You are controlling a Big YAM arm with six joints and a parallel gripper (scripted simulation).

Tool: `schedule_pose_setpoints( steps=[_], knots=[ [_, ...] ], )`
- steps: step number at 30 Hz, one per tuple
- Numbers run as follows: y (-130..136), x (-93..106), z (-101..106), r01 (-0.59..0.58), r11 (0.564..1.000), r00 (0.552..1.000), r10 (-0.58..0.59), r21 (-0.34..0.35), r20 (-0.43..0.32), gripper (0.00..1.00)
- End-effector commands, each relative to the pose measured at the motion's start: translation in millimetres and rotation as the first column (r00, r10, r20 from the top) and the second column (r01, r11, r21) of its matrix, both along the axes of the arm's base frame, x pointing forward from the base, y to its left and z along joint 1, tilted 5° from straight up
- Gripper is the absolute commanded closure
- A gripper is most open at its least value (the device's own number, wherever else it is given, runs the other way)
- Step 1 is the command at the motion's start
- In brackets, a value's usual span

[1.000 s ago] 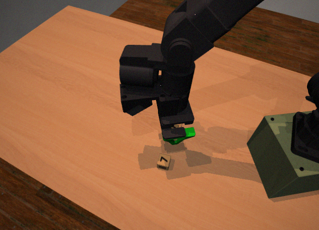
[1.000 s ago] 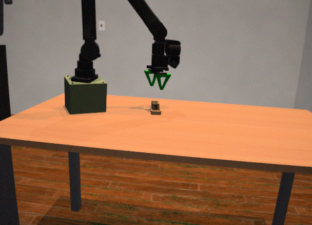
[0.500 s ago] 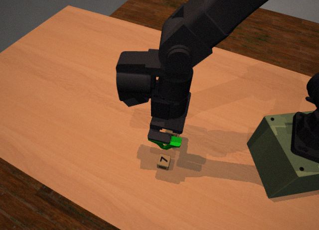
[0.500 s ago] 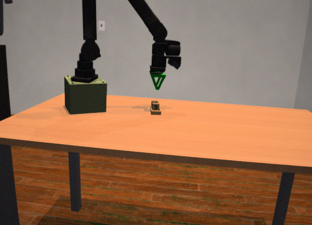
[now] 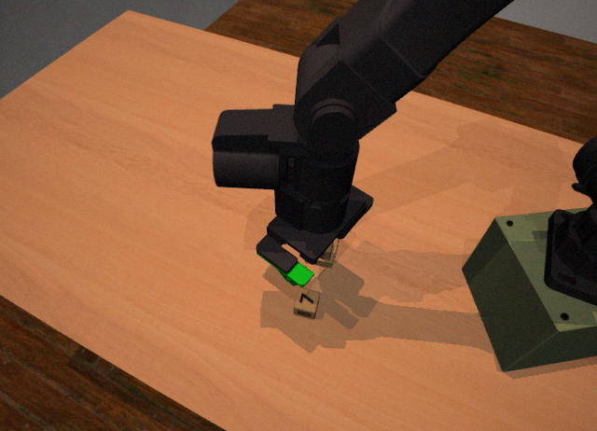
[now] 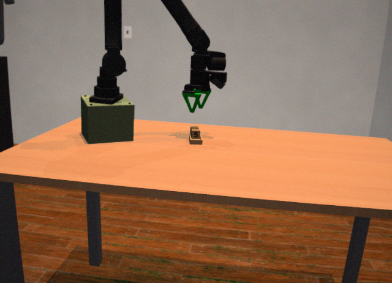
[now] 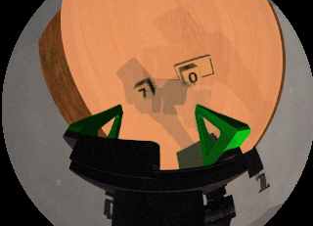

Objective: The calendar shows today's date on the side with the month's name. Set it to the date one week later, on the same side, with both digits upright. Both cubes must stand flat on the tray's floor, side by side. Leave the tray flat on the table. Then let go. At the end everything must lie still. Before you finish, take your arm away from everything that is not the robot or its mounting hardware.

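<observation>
Fully open and gripping nothing, the hand (image 5: 303,267) (image 6: 196,109) (image 7: 158,108) hovers above the worktop (image 5: 145,175) (image 6: 221,166) (image 7: 112,45). A cube showing 7 (image 5: 306,303) (image 7: 144,90) lies outside the tray (image 5: 326,262) (image 6: 196,141) (image 7: 207,73).

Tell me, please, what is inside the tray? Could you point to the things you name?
In the tray (image 6: 196,142) (image 7: 212,66) stands one cube (image 6: 195,134) (image 7: 192,77), 0 on top. The floor under it is covered and cannot be seen.

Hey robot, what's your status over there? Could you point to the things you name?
Gripper (image 5: 306,270) (image 6: 196,109) (image 7: 158,108) open, above the table. "0" cube (image 7: 192,77) in tray (image 6: 196,142) (image 7: 210,66). "7" cube (image 5: 306,303) (image 7: 144,90) outside it. No obstruction seen.
</observation>
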State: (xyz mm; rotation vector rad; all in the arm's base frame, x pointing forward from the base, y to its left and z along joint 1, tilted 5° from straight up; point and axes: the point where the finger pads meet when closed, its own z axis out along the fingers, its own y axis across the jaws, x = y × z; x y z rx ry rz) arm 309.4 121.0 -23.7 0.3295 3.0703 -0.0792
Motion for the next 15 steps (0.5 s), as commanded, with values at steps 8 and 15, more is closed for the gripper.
schedule_pose_setpoints(
  steps=[8,15],
  knots=[
    [22.1,22.1,4.6,0.323,0.945,0.944,-0.325,0.044,0.060,0.00],
    [29.2,19.4,2.4,0.532,0.844,0.842,-0.536,0.069,0.058,0.00]
  ],
)
